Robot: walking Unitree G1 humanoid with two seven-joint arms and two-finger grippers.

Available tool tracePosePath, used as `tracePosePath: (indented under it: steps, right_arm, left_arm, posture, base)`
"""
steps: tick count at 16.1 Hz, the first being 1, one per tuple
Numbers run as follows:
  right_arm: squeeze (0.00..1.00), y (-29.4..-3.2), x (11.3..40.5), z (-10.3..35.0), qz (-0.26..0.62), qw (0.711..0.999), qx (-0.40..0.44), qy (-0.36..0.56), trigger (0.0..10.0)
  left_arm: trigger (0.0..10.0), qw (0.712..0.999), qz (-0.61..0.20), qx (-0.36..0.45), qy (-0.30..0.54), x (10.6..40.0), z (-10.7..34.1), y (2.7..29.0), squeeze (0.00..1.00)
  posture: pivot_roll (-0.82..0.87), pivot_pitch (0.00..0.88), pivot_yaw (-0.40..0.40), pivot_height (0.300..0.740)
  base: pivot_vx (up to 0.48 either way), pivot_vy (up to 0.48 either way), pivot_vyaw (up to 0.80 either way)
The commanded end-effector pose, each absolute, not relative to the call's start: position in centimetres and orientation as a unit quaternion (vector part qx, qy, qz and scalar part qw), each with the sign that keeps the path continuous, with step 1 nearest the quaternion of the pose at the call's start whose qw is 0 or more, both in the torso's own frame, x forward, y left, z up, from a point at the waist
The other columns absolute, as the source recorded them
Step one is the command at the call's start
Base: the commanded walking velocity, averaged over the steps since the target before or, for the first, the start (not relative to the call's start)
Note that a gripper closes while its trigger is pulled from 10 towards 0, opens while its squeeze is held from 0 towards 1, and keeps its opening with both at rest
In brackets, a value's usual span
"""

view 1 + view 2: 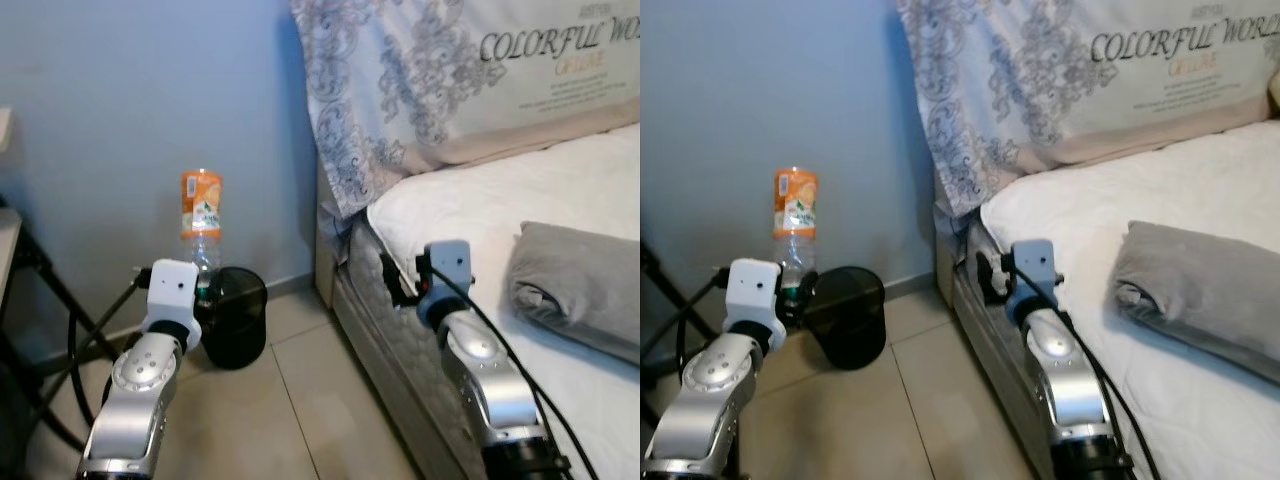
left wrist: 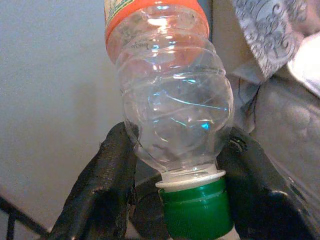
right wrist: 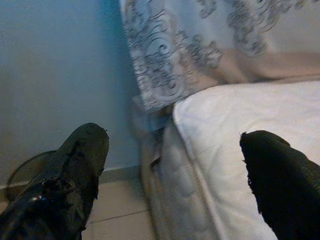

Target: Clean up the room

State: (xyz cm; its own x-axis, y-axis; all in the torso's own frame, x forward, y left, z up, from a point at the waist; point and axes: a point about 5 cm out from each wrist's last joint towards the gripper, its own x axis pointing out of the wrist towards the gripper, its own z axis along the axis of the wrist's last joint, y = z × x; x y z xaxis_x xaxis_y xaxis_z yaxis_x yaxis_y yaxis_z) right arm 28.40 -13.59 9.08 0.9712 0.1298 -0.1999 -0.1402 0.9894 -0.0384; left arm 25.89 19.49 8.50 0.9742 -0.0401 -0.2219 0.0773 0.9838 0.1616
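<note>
Here I am gripping an empty plastic bottle (image 1: 201, 222) upside down near its green cap (image 2: 196, 209) with my left gripper (image 1: 203, 291), holding it to the left of a black mesh bin (image 1: 237, 315) that is standing on the tiled floor (image 1: 310, 400) against the blue wall (image 1: 130, 110). My right gripper (image 3: 175, 175) is hanging open beside the bed (image 1: 480, 220), where a grey folded blanket (image 1: 580, 285) is lying below a patterned pillow (image 1: 420, 80).

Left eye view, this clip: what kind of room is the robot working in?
Most likely a bedroom. A bed with a white mattress stands against a blue wall, a patterned pillow leans at its head, and a folded grey blanket lies on it. A black mesh bin stands on the tiled floor beside it.
</note>
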Motion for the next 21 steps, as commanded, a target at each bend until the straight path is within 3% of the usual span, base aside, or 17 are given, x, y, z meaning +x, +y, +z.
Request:
tracePosePath:
  steps: [1,3,17,21]
  right_arm:
    - [0.00,-14.4,28.4,9.0,0.062,0.991,-0.050,0.103,10.0]
    - [0.00,-14.8,28.3,8.7,0.044,0.992,-0.050,0.110,10.0]
    - [0.00,-14.9,28.3,8.2,0.039,0.991,-0.039,0.123,10.0]
    - [0.00,-15.0,28.2,7.1,0.056,0.982,-0.083,0.158,10.0]
  left_arm:
    - [10.0,0.990,-0.041,0.087,0.099,26.2,8.8,18.6,0.00]
    - [10.0,0.990,-0.048,0.088,0.096,26.4,8.9,18.4,0.00]
    - [10.0,0.988,-0.063,0.096,0.099,26.9,8.8,18.1,0.00]
    - [10.0,0.986,-0.070,0.100,0.110,26.7,8.4,18.0,0.00]
  posture:
    - [-0.01,0.000,0.007,0.740]
    - [-0.02,0.000,0.008,0.740]
    - [-0.02,0.000,0.012,0.740]
    - [-0.01,0.000,0.006,0.740]
  base:
    - [0.296,0.000,0.80]
    - [0.296,0.000,0.80]
    - [0.309,0.000,0.00]
    - [0.310,0.000,0.00]
